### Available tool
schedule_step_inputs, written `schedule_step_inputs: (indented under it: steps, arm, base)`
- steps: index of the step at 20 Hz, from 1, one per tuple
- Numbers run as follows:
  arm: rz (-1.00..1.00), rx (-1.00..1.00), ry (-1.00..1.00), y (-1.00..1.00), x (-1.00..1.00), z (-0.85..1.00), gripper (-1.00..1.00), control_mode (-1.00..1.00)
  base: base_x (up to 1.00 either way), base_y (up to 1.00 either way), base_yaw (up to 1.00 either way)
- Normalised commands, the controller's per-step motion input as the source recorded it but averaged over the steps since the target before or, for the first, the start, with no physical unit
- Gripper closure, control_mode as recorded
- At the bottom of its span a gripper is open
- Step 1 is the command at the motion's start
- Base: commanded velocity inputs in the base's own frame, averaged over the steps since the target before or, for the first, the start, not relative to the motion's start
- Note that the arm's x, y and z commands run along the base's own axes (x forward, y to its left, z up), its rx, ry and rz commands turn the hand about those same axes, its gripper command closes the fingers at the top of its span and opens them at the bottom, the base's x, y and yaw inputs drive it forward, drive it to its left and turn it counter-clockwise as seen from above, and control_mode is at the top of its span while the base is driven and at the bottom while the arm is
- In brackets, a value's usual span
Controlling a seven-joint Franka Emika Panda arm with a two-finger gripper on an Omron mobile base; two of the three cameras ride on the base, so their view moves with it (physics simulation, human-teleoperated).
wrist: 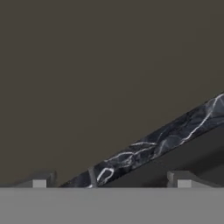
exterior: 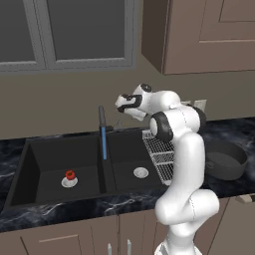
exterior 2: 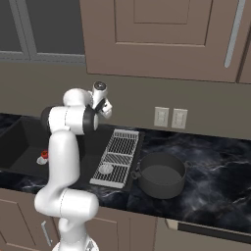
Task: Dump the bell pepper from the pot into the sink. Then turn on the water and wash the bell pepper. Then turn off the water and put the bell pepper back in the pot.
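A small red round bell pepper [exterior: 70, 175] sits in the big matte black sink [exterior: 50, 149]. The stone counter [exterior 2: 215, 181] is black with white veins. The round metal pot [exterior 2: 162, 175] is dark grey.

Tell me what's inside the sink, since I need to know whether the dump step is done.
In the sink's left basin, the bell pepper sits on the drain. The right basin holds just its drain. The arm covers the basin's right edge.

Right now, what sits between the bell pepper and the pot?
In the left base view, the sink's centre divider, the right basin's drain and the wire rack lie between the bell pepper and the pot.
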Motion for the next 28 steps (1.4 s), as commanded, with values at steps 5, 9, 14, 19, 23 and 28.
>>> schedule_step_inputs:
  steps: [5, 9, 14, 19, 23, 28]
  arm:
    - [-0.05, 0.00, 0.08, -0.25, -0.46, -0.24, -1.00, -1.00]
    - [-0.03, 0.00, 0.07, -0.03, -0.32, -0.25, -1.00, -1.00]
    - [0.00, 0.00, 0.03, 0.00, -0.15, -0.32, -1.00, -1.00]
    - [0.00, 0.00, 0.01, 0.00, -0.01, -0.26, -1.00, -1.00]
    - [0.00, 0.00, 0.01, 0.00, 0.00, -0.19, -1.00, -1.00]
    - [0.00, 0.00, 0.01, 0.00, 0.05, -0.15, -1.00, -1.00]
  base:
    - [0.00, 0.00, 0.00]
    - [0.00, 0.00, 0.00]
    - [0.00, 0.00, 0.00]
    - [0.00, 0.00, 0.00]
    - [0.00, 0.00, 0.00]
    - [0.00, 0.00, 0.00]
